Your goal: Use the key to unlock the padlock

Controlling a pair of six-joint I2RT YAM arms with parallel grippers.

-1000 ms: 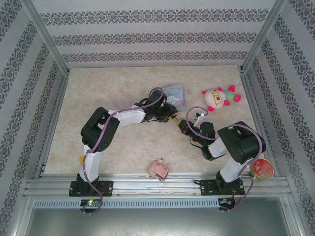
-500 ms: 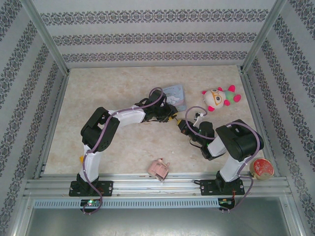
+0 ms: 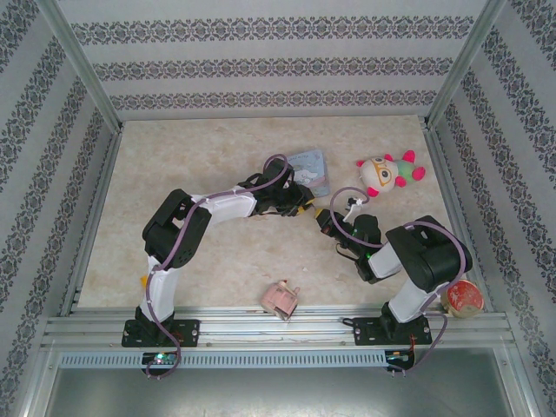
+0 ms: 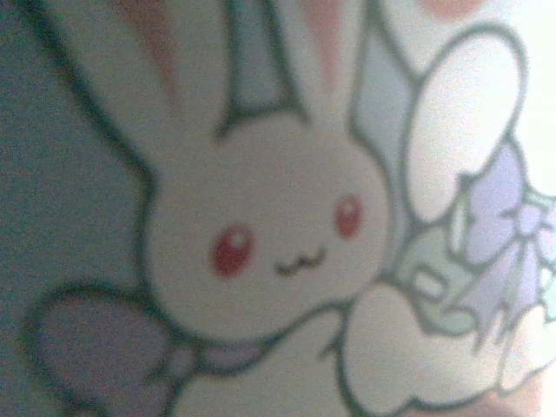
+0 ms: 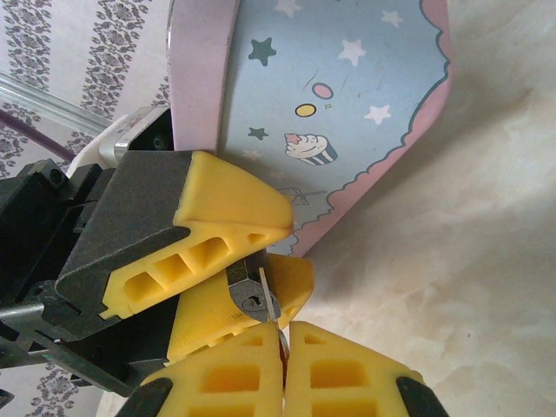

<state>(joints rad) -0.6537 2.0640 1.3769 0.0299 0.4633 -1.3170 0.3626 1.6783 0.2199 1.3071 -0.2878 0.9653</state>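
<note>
The left arm (image 3: 221, 205) rose from its base at the near left, folded at the elbow and stretched its white forearm rightward toward mid-table. The right arm (image 3: 421, 256) bent sharply above its own base, with the forearm angled back to the left. The two wrists met almost tip to tip, the left gripper (image 3: 303, 208) just beside the right gripper (image 3: 322, 221). In the right wrist view, the left gripper's yellow fingers (image 5: 228, 208) stood partly apart, clamped on the padlock (image 5: 248, 300). The right gripper's pads (image 5: 347, 373) were pressed together, pinching the key (image 5: 270, 306), whose tip lay against the padlock.
</note>
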